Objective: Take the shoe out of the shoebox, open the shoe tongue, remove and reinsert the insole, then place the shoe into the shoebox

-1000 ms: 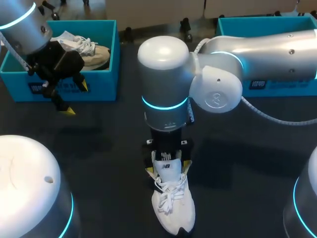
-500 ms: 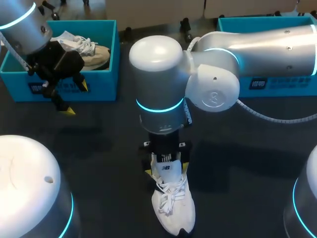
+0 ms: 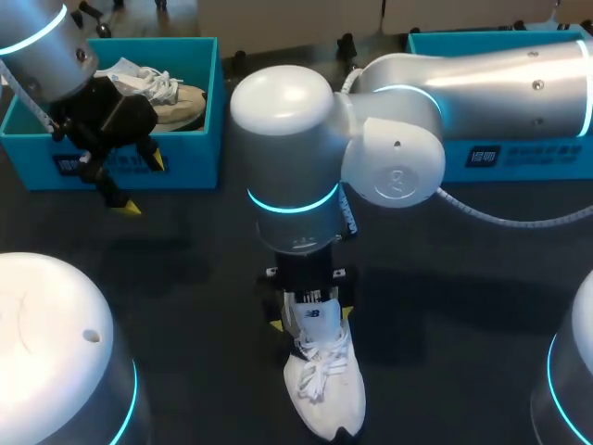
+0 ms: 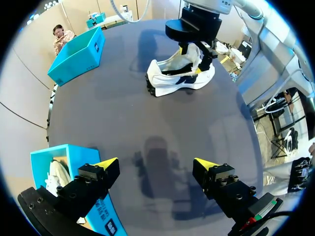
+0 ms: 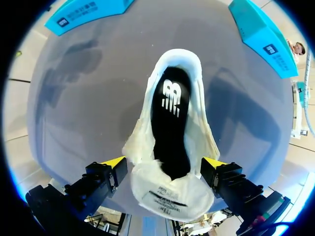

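A white shoe (image 3: 321, 387) stands on the dark table (image 3: 463, 306) near the front middle, toe toward the front edge. My right gripper (image 3: 310, 319) hangs over its opening, open, one yellow tip on each side of the collar. In the right wrist view the gripper (image 5: 165, 162) straddles the shoe (image 5: 142, 137); the black insole (image 5: 170, 123) lies inside, and the tongue (image 5: 167, 196) is folded out. My left gripper (image 3: 130, 181) is open and empty in front of the left shoebox (image 3: 199, 139). From the left wrist, that gripper (image 4: 156, 164) sees the shoe (image 4: 179, 78) far ahead.
The left blue shoebox holds a second shoe (image 3: 157, 88). Another blue box (image 3: 519, 158) stands at the back right, partly behind my right arm (image 3: 482, 79). In the left wrist view the near box (image 4: 74, 162) is beside one finger.
My right arm's wrist has shifted a little to the left and its gripper has risen slightly over the shoe's opening. The left arm and the shoe have not moved.
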